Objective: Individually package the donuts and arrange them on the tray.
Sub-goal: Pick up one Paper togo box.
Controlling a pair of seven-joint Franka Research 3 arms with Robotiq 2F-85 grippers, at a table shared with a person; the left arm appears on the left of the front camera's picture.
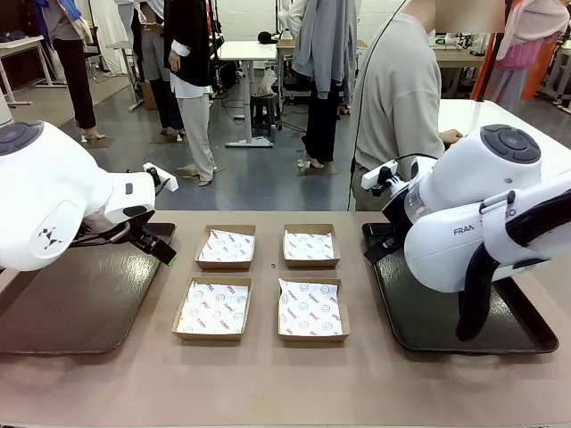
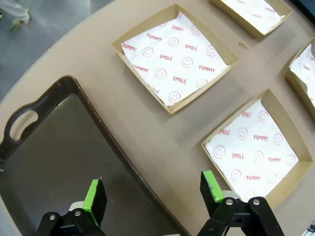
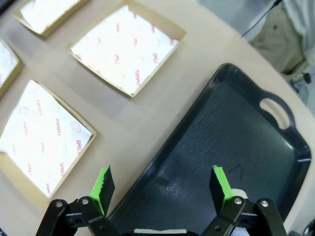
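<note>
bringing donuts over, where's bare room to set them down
Both dark trays are bare, the left tray and the right tray, though the open left gripper and right gripper hang over their inner edges. The table strip in front of the four paper-lined boxes is free. Gaps between the boxes are narrow, so the middle is crowded.
</note>
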